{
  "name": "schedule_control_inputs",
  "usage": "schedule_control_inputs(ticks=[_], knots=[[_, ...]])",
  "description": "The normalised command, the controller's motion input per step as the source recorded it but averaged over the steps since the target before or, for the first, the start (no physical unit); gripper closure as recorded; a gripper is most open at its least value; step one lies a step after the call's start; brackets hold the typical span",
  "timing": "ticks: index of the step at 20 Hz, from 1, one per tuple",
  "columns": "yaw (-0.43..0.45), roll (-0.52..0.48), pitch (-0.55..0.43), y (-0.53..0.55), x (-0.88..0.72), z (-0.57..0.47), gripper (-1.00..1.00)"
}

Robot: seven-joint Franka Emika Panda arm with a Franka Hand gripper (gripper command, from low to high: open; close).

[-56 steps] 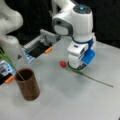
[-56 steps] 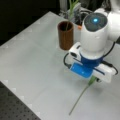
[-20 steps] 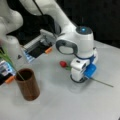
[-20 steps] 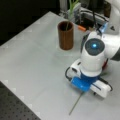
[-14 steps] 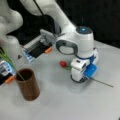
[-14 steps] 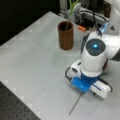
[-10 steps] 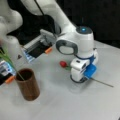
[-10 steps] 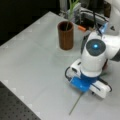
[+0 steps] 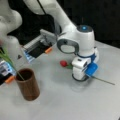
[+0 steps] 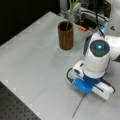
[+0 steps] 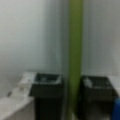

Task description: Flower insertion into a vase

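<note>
The flower lies flat on the white table [image 9: 50,105], its red head [image 9: 63,63] to the left of my gripper [image 9: 80,77] and its thin green stem [image 9: 102,80] running out to the right. My gripper is down at the table over the stem. In the wrist view the stem [image 11: 75,50] runs between the two black fingers [image 11: 47,95], which sit close against it on both sides. The vase [image 9: 28,85], a brown wooden cup, stands upright well apart from the gripper in both front views [image 10: 66,35] and holds a green stalk [image 9: 10,62].
A second white arm [image 9: 10,25] stands by the vase. A grey box with orange parts [image 9: 40,47] sits at the table's back edge. In a front view the stem's free end [image 10: 78,106] points toward the table's near edge.
Since 2.8 s ago the arm has come down onto the flower's stem. Over the last second the gripper has been closing.
</note>
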Motion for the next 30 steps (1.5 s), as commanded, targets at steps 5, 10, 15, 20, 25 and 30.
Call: schedule_control_inputs(ticks=[5, 10, 15, 20, 25, 30], knots=[[-0.010, -0.080, 0.026, 0.02, 0.08, -0.28, 1.00], [-0.001, -0.055, 0.056, 0.01, 0.09, -0.09, 1.00], [-0.025, -0.006, 0.085, 0.01, 0.01, 0.37, 1.00], [-0.048, 0.046, 0.090, -0.06, -0.05, 0.63, 1.00], [-0.054, 0.064, 0.059, -0.12, -0.02, 0.26, 1.00], [-0.061, 0.089, 0.010, -0.13, -0.03, 0.11, 1.00]])
